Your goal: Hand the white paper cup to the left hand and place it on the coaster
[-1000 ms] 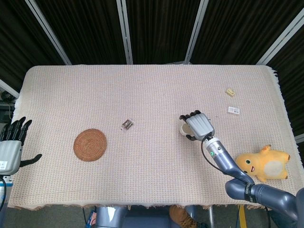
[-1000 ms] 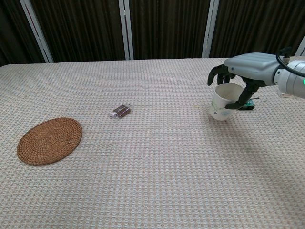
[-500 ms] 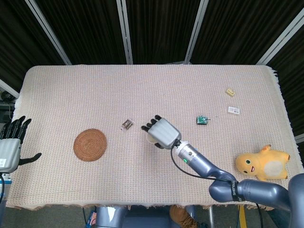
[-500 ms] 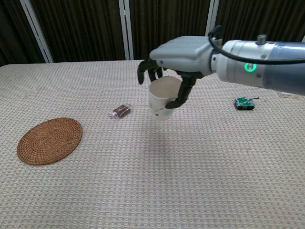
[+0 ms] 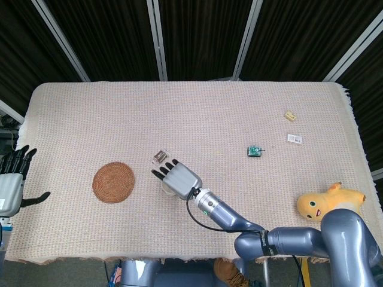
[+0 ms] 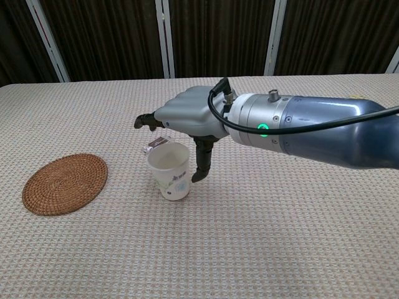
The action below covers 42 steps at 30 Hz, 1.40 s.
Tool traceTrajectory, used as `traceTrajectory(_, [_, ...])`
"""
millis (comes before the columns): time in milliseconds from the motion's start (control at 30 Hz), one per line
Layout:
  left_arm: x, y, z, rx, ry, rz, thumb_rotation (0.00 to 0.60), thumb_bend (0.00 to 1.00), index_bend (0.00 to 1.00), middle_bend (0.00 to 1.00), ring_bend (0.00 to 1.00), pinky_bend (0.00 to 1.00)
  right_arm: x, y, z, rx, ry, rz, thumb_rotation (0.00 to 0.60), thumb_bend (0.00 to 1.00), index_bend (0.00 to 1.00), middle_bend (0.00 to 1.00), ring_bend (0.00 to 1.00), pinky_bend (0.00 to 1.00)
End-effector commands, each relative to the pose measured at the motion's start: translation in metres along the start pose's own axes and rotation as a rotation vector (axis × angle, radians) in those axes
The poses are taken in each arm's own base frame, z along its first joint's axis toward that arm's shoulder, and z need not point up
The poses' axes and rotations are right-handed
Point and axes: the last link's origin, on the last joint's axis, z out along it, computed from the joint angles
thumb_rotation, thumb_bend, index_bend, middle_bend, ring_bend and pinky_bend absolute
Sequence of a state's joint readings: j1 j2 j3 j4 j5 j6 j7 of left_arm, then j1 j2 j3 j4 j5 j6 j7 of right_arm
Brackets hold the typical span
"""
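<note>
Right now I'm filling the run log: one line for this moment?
phase: release | right hand: open, at white paper cup | left hand: open, table edge | round woven coaster: bare

Head view: high above, looking steeply down on the whole table [image 5: 90, 113]; far off
Chest view: low at the near edge, facing across; close
Shared: coaster [image 5: 113, 182] [image 6: 64, 183]; cup [image 5: 167, 188] [image 6: 169, 170]; right hand [image 5: 177, 179] [image 6: 187, 118]

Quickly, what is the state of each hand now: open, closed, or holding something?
Left hand: open, holds nothing, at the table's left edge.
Right hand: open, at the white paper cup near the coaster.
</note>
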State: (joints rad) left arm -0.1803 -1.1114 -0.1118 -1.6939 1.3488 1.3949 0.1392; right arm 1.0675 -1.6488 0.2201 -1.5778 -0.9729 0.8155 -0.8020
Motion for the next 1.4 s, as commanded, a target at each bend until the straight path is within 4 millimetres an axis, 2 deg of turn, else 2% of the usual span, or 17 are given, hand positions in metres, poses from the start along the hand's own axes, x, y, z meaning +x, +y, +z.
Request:
traceTrajectory(33, [-0.001, 0.0, 0.0, -0.001, -0.005, 0.003, 0.6, 0.0, 0.0, 0.0, 0.0, 0.0, 0.008, 0.004, -0.011, -0.017, 0.015, 0.014, 0.6, 0.0, 0.0, 0.0, 0.02, 0.18])
traceTrajectory(167, [-0.003, 0.001, 0.0, -0.002, -0.012, 0.01, 0.6, 0.0, 0.0, 0.0, 0.0, 0.0, 0.018, 0.018, -0.033, -0.041, 0.042, -0.017, 0.6, 0.0, 0.0, 0.0, 0.02, 0.18])
traceTrajectory(300, [-0.006, 0.002, 0.001, -0.011, -0.017, 0.02, 0.6, 0.0, 0.0, 0.0, 0.0, 0.0, 0.029, 0.042, -0.065, -0.09, 0.087, -0.057, 0.6, 0.0, 0.0, 0.0, 0.02, 0.16])
traceTrajectory(433, [-0.009, 0.01, 0.002, -0.051, -0.013, 0.02, 0.6, 0.0, 0.0, 0.0, 0.0, 0.0, 0.028, 0.09, -0.123, -0.191, 0.159, -0.112, 0.6, 0.0, 0.0, 0.0, 0.01, 0.11])
traceTrajectory(533, [-0.009, 0.02, 0.004, -0.089, -0.021, 0.009, 0.6, 0.0, 0.0, 0.0, 0.0, 0.0, 0.017, 0.122, -0.158, -0.25, 0.228, -0.081, 0.6, 0.0, 0.0, 0.0, 0.0, 0.07])
traceTrajectory(633, [-0.009, 0.04, 0.007, -0.163, -0.039, -0.009, 0.6, 0.0, 0.0, 0.0, 0.0, 0.0, 0.003, 0.152, -0.191, -0.308, 0.292, -0.046, 0.6, 0.0, 0.0, 0.0, 0.0, 0.03])
traceTrajectory(767, [-0.011, 0.08, 0.022, -0.297, -0.052, 0.057, 0.6, 0.0, 0.0, 0.0, 0.0, 0.0, -0.02, 0.182, -0.234, -0.407, 0.332, -0.012, 0.6, 0.0, 0.0, 0.0, 0.0, 0.0])
traceTrajectory(833, [-0.016, 0.102, 0.03, -0.358, -0.087, 0.085, 0.6, 0.0, 0.0, 0.0, 0.0, 0.0, -0.028, 0.187, -0.248, -0.438, 0.341, -0.003, 0.6, 0.0, 0.0, 0.0, 0.0, 0.0])
traceTrajectory(933, [-0.023, 0.145, 0.044, -0.485, -0.12, 0.144, 0.6, 0.0, 0.0, 0.0, 0.0, 0.0, -0.043, 0.19, -0.27, -0.491, 0.344, 0.025, 0.6, 0.0, 0.0, 0.0, 0.0, 0.0])
traceTrajectory(1000, [-0.025, 0.161, 0.048, -0.53, -0.12, 0.156, 0.6, 0.0, 0.01, 0.0, 0.0, 0.02, -0.047, 0.189, -0.276, -0.507, 0.341, 0.035, 0.6, 0.0, 0.0, 0.0, 0.0, 0.0])
traceTrajectory(1033, [-0.029, 0.182, 0.05, -0.597, -0.118, 0.171, 0.6, 0.0, 0.02, 0.0, 0.0, 0.03, -0.052, 0.188, -0.282, -0.528, 0.335, 0.048, 0.6, 0.0, 0.0, 0.0, 0.0, 0.0])
traceTrajectory(1067, [-0.031, 0.188, 0.052, -0.615, -0.118, 0.177, 0.6, 0.0, 0.04, 0.0, 0.0, 0.06, -0.053, 0.187, -0.284, -0.534, 0.335, 0.052, 0.6, 0.0, 0.0, 0.0, 0.0, 0.0])
traceTrajectory(1100, [-0.038, 0.208, 0.055, -0.668, -0.123, 0.197, 0.6, 0.0, 0.05, 0.0, 0.0, 0.09, -0.056, 0.186, -0.289, -0.55, 0.333, 0.055, 0.6, 0.0, 0.0, 0.0, 0.0, 0.0])
traceTrajectory(1167, [-0.048, 0.232, 0.058, -0.729, -0.135, 0.226, 0.6, 0.0, 0.07, 0.01, 0.01, 0.15, -0.057, 0.187, -0.294, -0.569, 0.323, 0.024, 0.6, 0.0, 0.0, 0.0, 0.0, 0.0])
traceTrajectory(1267, [-0.063, 0.268, 0.064, -0.797, -0.152, 0.27, 0.6, 0.0, 0.08, 0.03, 0.03, 0.17, -0.054, 0.188, -0.295, -0.599, 0.335, 0.019, 0.6, 0.0, 0.0, 0.0, 0.0, 0.0])
traceTrajectory(1400, [-0.079, 0.301, 0.067, -0.844, -0.162, 0.315, 0.6, 0.0, 0.09, 0.04, 0.05, 0.19, -0.054, 0.192, -0.297, -0.621, 0.331, 0.024, 0.6, 0.0, 0.0, 0.0, 0.0, 0.0])
